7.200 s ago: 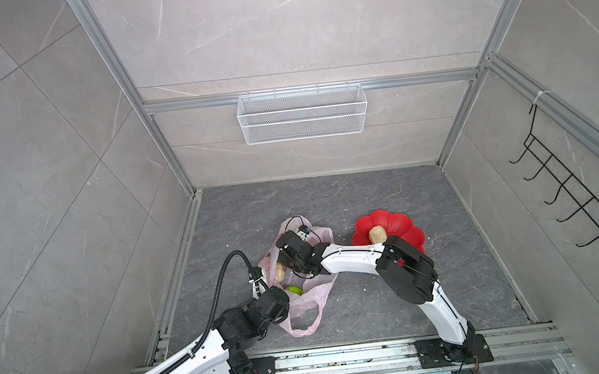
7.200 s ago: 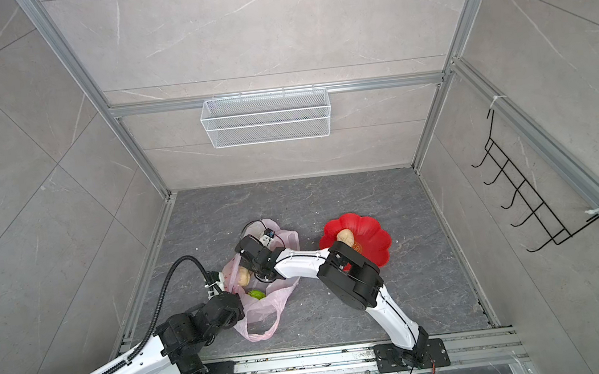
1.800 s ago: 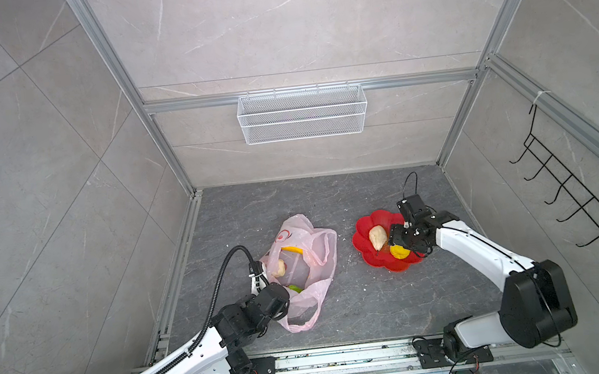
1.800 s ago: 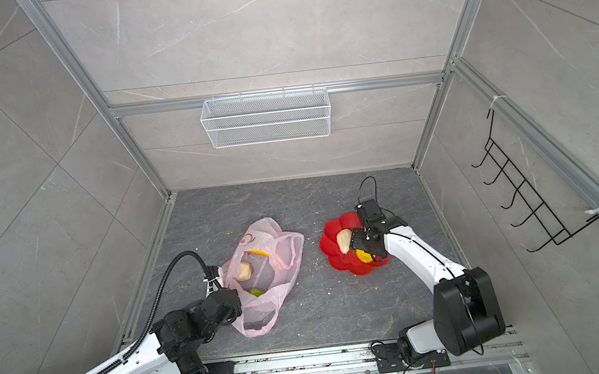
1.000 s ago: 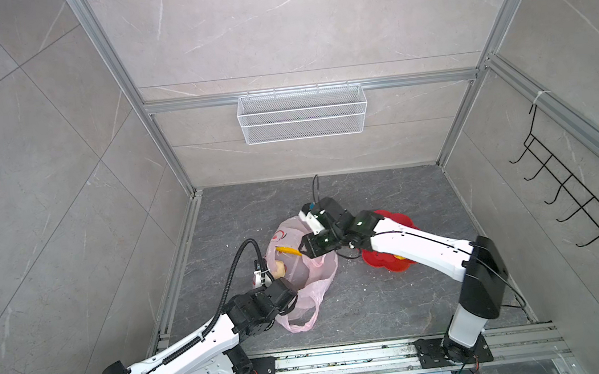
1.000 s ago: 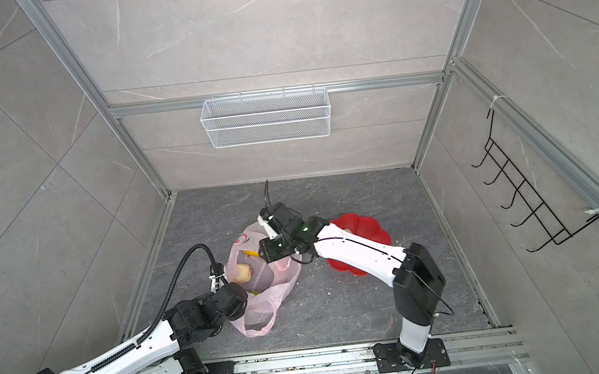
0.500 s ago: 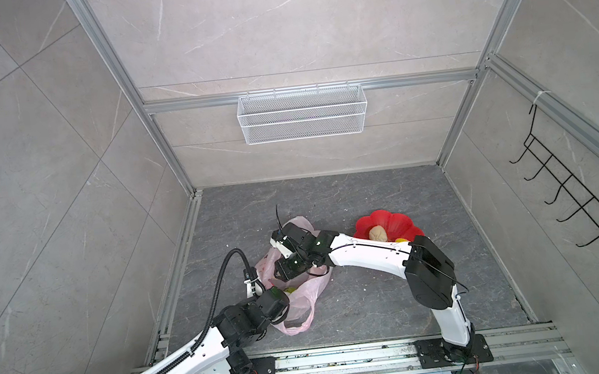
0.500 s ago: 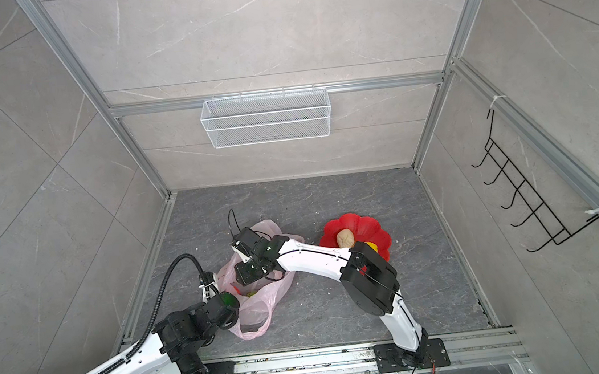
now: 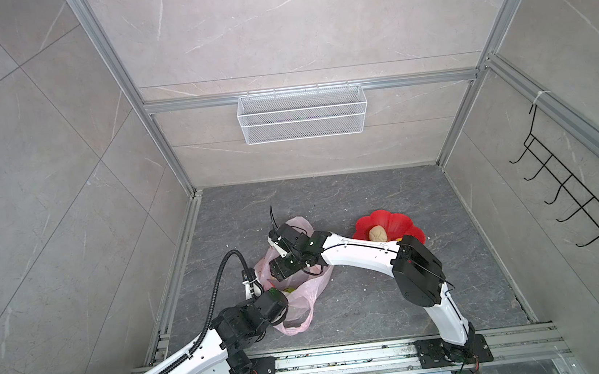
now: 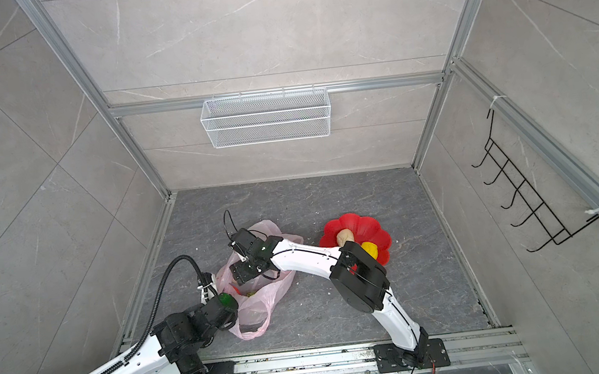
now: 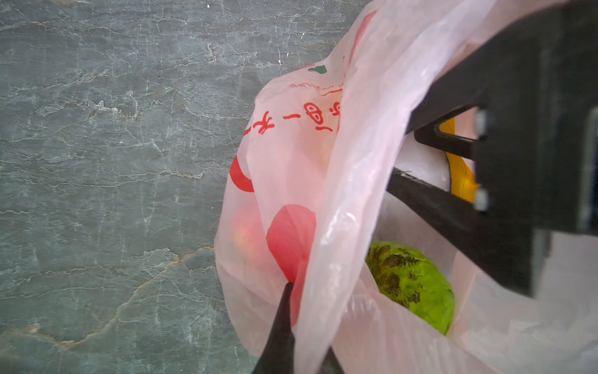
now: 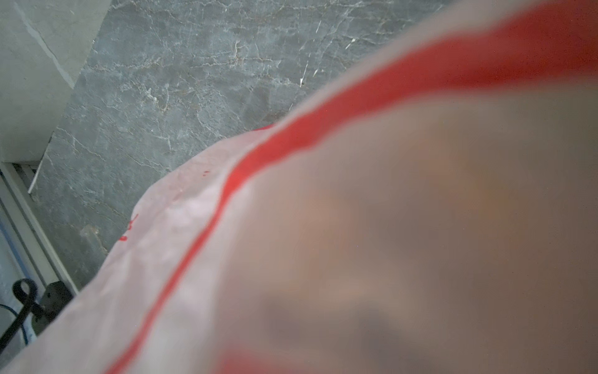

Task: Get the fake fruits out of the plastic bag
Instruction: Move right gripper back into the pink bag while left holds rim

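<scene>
at the near left, the left gripper [image 11: 301, 323] is clenched on the rim of the plastic bag [image 9: 311, 279] and props its mouth open; its arm lies low over the tabletop [image 9: 360, 310], reaching in from the near-left base. inside the bag a red apple [image 11: 246, 236] shows through the left wall and a green netted ball [image 11: 411, 285] sits on the bottom. only part of a yellow banana [image 11: 461, 175] shows, so i cannot tell its long axis. the right gripper [image 11: 403, 152] is inside the mouth, jaws spread, grasping nothing. the ball lies just on its near side and the banana just beside its fingers — so the right arm is the nearer, free one. it crosses the middle from the near-right base, elbow raised, wrist pitched down and leftward. further right, the red flower-shaped dish [image 9: 409, 222] already holds a beige lump [image 9: 378, 232] and a yellow lumpy one [image 10: 369, 249].
</scene>
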Motion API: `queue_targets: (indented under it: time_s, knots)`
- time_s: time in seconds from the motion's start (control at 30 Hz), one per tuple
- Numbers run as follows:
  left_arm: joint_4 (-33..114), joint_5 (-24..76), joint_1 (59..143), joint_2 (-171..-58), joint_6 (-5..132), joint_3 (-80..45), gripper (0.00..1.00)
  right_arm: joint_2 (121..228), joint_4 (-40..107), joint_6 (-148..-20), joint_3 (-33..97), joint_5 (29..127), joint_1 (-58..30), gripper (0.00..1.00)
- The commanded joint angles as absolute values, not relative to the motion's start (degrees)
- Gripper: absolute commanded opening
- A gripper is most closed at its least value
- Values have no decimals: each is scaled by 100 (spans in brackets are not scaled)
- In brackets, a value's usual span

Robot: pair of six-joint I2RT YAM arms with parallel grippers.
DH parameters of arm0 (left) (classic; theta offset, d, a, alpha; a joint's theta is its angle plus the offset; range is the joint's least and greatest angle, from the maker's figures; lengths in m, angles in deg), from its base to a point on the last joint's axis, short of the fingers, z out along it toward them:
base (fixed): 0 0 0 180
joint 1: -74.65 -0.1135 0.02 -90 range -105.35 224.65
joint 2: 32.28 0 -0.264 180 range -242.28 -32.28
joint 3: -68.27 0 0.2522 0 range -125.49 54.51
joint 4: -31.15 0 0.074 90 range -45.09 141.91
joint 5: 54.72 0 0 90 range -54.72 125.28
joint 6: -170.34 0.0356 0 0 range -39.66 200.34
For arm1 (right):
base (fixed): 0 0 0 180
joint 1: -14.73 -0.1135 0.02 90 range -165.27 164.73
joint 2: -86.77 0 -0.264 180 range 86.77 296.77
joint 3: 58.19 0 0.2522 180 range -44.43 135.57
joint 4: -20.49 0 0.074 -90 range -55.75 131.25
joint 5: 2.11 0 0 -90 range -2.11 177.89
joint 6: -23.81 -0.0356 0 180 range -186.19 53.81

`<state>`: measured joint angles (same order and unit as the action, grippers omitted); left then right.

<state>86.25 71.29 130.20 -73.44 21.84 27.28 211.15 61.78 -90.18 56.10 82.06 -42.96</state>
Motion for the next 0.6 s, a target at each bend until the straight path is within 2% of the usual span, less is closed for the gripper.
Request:
queue_targets:
  time_s: [0.0,0.57]
  knots:
    - [8595,7359,12989,-7225,2190,2834,0,21358,6208,-8549,5851,8377,-4310,75]
    - [8433,7336,12976,-6999,2259,2988,0,21909,6002,-8324,6383,8257,-4310,77]
